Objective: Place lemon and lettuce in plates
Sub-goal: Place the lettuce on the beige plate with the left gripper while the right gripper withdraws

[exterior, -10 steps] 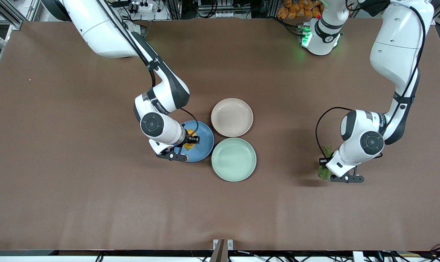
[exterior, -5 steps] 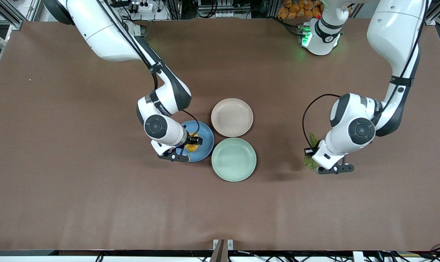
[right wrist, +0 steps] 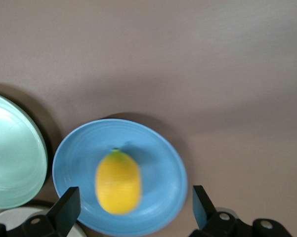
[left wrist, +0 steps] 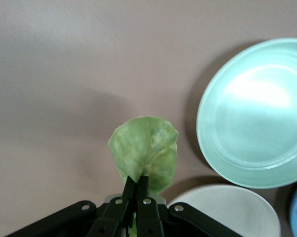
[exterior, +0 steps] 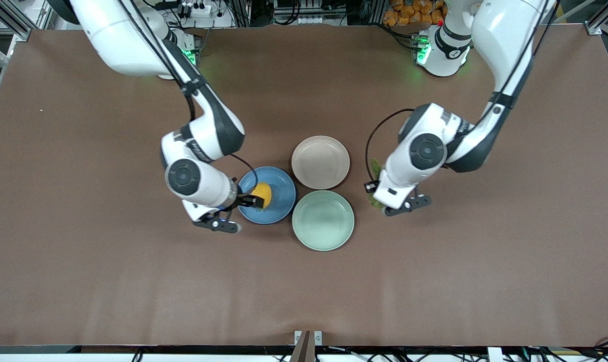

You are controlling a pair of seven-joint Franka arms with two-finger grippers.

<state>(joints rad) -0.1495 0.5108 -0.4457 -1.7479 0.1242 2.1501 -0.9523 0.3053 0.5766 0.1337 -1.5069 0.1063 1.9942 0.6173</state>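
Lemon (exterior: pixel 262 194) now released, resting in blue plate (exterior: pixel 280 207); right claw (exterior: pixel 243 200) spread apart and drawn back to that plate's rim. Lettuce (left wrist: pixel 144 152) clamped in left claw (left wrist: pixel 136 183), carried in from the left arm's end of the surface, now over bare surface just beside beige plate (exterior: pixel 320 162). Judged half done; lettuce placement remaining.

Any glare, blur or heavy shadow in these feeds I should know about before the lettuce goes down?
Left wrist view: strong glare on the mint plate; the lettuce is slightly soft, with a broad shadow on the table beside it. Right wrist view: the lemon in the blue plate is blurred at its edges. Front view: evenly lit, with green light spilling around both arm bases.
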